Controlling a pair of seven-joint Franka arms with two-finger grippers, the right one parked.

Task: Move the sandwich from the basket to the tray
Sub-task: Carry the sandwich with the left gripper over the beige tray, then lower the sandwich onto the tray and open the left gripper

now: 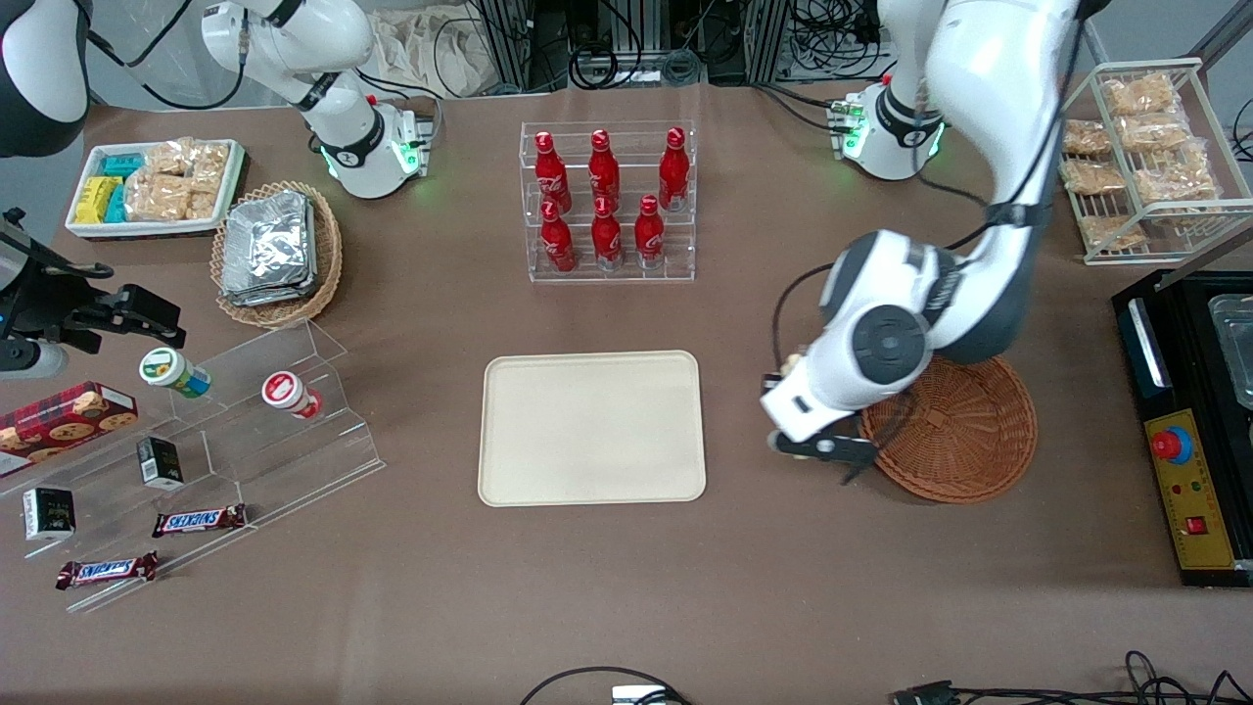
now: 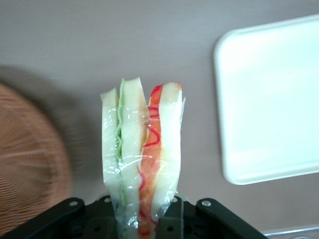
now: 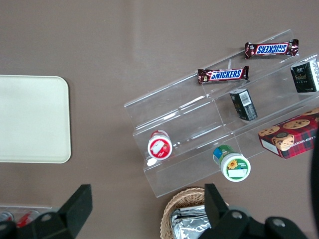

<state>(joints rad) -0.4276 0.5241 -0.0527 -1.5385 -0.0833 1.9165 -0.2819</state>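
The clear-wrapped sandwich (image 2: 142,144), pale bread with green and red filling, hangs above bare brown tabletop with my left gripper (image 2: 142,215) shut on its lower end. In the front view only a small pale bit of the sandwich (image 1: 791,365) shows past the gripper (image 1: 798,392), which hovers between the reddish-brown wicker basket (image 1: 969,441) and the cream tray (image 1: 592,428). The basket (image 2: 30,164) holds nothing that shows. The tray (image 2: 274,99) is bare.
A clear rack of red bottles (image 1: 607,201) stands farther from the front camera than the tray. Toward the parked arm's end are a clear stepped shelf (image 1: 245,431) with snacks and a tan basket of foil packets (image 1: 269,250). A black control box (image 1: 1189,441) sits beside the basket.
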